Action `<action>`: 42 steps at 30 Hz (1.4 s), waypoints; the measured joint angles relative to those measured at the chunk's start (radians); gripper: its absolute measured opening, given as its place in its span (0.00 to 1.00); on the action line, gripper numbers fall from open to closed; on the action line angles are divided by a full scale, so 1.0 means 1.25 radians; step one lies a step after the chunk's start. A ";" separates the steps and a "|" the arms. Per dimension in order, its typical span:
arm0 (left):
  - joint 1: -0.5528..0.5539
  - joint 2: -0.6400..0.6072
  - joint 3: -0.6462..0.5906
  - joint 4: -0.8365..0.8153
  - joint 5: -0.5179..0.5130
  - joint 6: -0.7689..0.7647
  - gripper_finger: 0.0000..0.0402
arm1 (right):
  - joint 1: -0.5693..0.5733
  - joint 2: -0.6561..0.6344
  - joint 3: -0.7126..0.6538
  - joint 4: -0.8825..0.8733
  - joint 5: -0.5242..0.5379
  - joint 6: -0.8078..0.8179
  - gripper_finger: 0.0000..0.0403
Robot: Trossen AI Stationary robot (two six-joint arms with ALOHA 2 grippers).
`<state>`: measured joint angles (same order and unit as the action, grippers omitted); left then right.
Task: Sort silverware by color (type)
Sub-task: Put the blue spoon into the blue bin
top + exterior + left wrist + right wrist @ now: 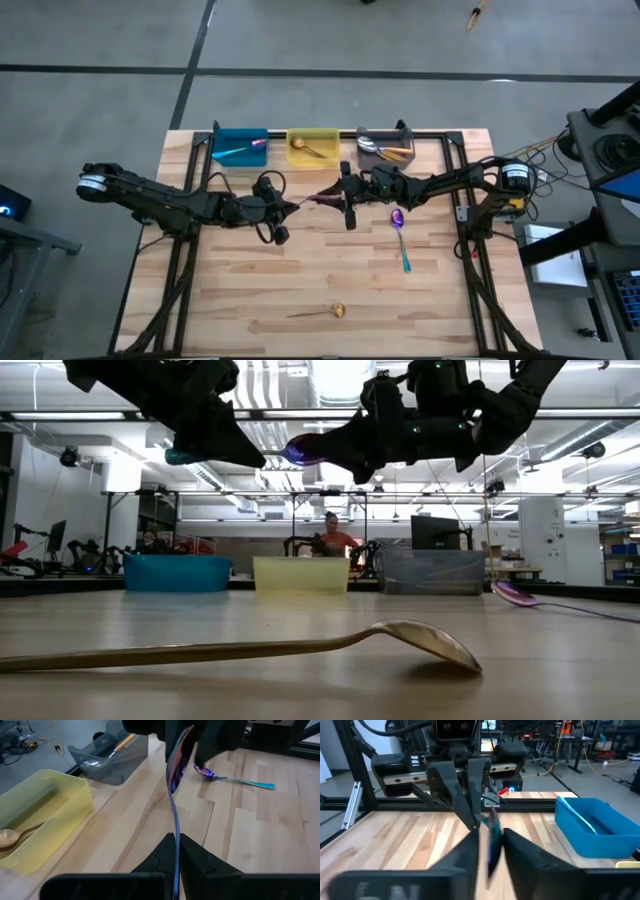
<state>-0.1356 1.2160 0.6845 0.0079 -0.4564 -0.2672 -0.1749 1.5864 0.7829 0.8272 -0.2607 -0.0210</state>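
Two end effectors mid-air above worktop centre | left end effector [175, 851] clamped on purple-teal spoon [176, 795] handle | right end effector [490, 845] closing round bowl; apart or clamped unclear | release only once grip firm.

The table [300, 280] is pale, matt wood planks. The gold spoon [300, 645] looks like brushed metal, the iridescent spoon [235, 778] glossy polished metal. The yellow bin [55, 800] and blue bin [590, 827] are smooth, probably plastic.
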 joint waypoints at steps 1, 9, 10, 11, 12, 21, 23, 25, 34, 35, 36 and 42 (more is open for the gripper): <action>0.000 0.000 0.000 0.000 0.000 0.000 0.00 | 0.000 0.000 0.000 -0.001 0.000 0.000 0.17; -0.001 0.000 0.000 0.004 0.007 0.000 0.00 | -0.002 0.000 0.001 -0.005 0.016 0.016 0.03; -0.001 0.000 0.000 0.004 0.007 0.000 0.00 | -0.003 0.000 0.001 -0.005 0.016 0.020 0.03; -0.001 0.000 0.000 0.003 0.006 0.000 0.00 | -0.003 0.000 0.001 -0.005 0.015 0.023 0.03; -0.001 0.000 0.000 0.003 0.006 0.000 0.00 | -0.003 0.000 0.001 -0.006 0.015 0.026 0.03; -0.001 0.000 0.000 0.002 -0.024 0.018 0.10 | -0.003 -0.005 0.001 -0.011 0.009 0.042 0.02; -0.001 0.000 0.000 0.001 -0.041 0.022 0.14 | -0.003 -0.005 0.001 -0.012 0.010 0.048 0.02; -0.001 0.000 0.000 0.001 -0.050 0.034 0.18 | -0.003 -0.006 0.001 -0.012 0.010 0.056 0.02; -0.001 0.000 0.000 0.001 -0.094 0.054 0.33 | -0.003 -0.010 0.000 -0.022 0.010 0.082 0.02; -0.001 0.000 0.000 0.001 -0.102 0.061 0.34 | -0.003 -0.012 0.000 -0.030 0.019 0.083 0.02; -0.001 0.000 0.000 0.001 -0.109 0.069 0.35 | -0.003 -0.015 0.003 -0.046 0.033 0.082 0.02; 0.001 0.001 -0.001 -0.012 -0.186 0.125 0.42 | -0.003 -0.023 0.069 -0.241 0.135 0.061 0.02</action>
<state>-0.1340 1.2176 0.6827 -0.0065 -0.6890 -0.1107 -0.1791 1.5570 0.8688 0.5264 -0.0919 0.0549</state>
